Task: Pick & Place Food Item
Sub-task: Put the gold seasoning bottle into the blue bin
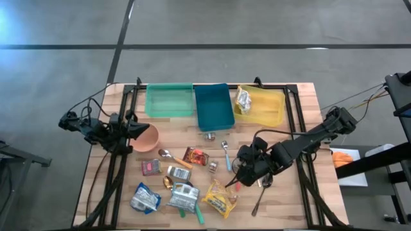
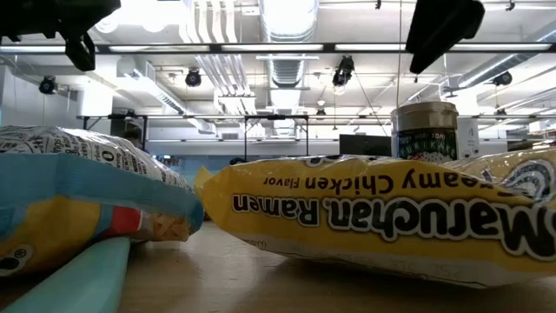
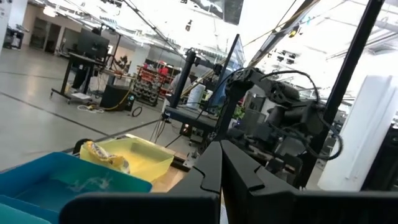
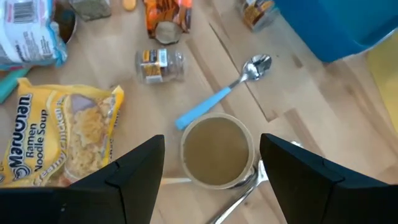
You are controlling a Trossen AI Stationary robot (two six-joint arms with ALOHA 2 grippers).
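Right gripper (image 4: 211, 171), lower centre of frame, fingers spread either side of round cup (image 4: 217, 150); left gripper (image 1: 136, 130), left edge, pressed together, idle

Three bins (image 1: 214, 106) sit side by side along the far edge of the surface (image 1: 302, 102), a packet (image 1: 244, 99) in the rightmost. A bowl (image 1: 147, 138) lies left, just near of them. Ramen pack (image 1: 219, 197), spoon (image 1: 227, 154) and jar (image 1: 212, 166) scatter near-centre; a cup (image 4: 217, 150) stands between the right arm's fingers (image 4: 134, 171).
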